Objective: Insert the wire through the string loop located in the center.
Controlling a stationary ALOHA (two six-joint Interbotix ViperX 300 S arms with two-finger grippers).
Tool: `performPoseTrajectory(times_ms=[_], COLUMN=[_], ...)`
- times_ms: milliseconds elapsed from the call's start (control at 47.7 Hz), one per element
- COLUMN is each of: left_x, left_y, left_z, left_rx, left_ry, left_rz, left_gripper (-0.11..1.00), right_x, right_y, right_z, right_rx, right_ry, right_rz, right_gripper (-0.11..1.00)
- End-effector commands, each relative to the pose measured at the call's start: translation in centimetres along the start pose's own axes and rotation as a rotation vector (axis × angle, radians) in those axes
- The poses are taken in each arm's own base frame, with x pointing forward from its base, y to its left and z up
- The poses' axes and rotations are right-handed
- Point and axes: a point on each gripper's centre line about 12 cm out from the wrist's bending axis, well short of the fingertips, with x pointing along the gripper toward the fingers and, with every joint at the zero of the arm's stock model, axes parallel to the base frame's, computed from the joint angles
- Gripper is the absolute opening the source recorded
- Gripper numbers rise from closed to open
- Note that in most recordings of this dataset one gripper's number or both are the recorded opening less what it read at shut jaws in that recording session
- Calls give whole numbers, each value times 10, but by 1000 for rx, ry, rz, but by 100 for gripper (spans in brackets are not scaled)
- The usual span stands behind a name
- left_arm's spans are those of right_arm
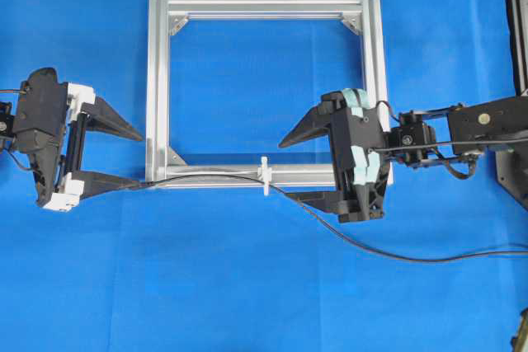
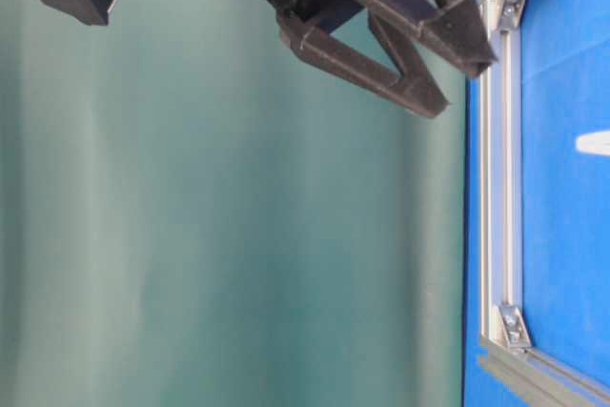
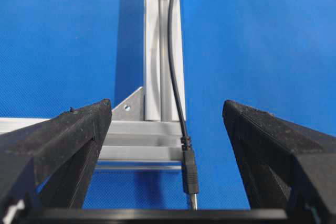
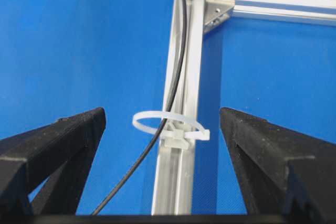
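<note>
**Desk editor:** Jaws?

**Photographer:** Both sets wide, holding nothing. The left gripper (image 3: 167,145) straddles the wire (image 3: 175,61)'s plug, lower centre. The right gripper (image 4: 163,129) frames the string loop (image 4: 169,125), mid-frame, wire seemingly already through it.

**Desk editor:** Next?

**Photographer:** Probably done: back away without snagging. The table-level view tells little.

text: none legible | labels: none | numbers: none

Bright, even light (blurred near fingers (image 3: 63,145))
</note>
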Motion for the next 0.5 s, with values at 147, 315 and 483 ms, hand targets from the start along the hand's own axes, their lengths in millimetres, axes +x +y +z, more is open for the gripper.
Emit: performPoseTrajectory(times_ms=[147,315,483], left_x=[1,1,1], left_y=[-1,-1,-1], left_z=[7,6,6], left_rx=[2,3,2], left_ry=[-22,-15,-14], left_rz=[-2,-3,-1], left_gripper=[83,83,83], right_x=[-5,-5,-4], right_y=[0,0,0], right_z=[9,9,9], right_rx=[0,-1,1], right_ry=[-31,-32,-29], right_rz=[2,2,0], right_gripper=[93,93,93])
